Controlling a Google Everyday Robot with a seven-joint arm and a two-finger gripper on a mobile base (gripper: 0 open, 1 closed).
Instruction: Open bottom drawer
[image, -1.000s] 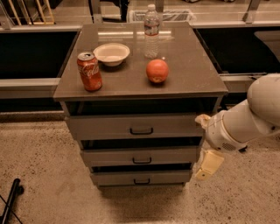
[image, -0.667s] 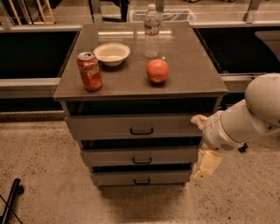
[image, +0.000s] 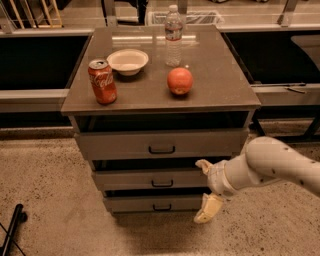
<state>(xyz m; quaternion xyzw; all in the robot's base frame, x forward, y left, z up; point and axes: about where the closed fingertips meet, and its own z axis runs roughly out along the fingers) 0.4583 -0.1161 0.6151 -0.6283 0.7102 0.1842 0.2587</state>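
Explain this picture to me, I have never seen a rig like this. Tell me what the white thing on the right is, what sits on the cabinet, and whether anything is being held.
There is one picture, from a single camera looking down at the front of a grey cabinet with three drawers. The white thing is a robot's arm, reaching in from the right. At its tip is the gripper, a two-finger clamp. It sits low by the right ends of the middle drawer and the bottom drawer. Its fingers are spread open and hold nothing, and they are not on any handle.

On the cabinet's top stand a red soda can, a white bowl, a clear water bottle and a round red-orange fruit.
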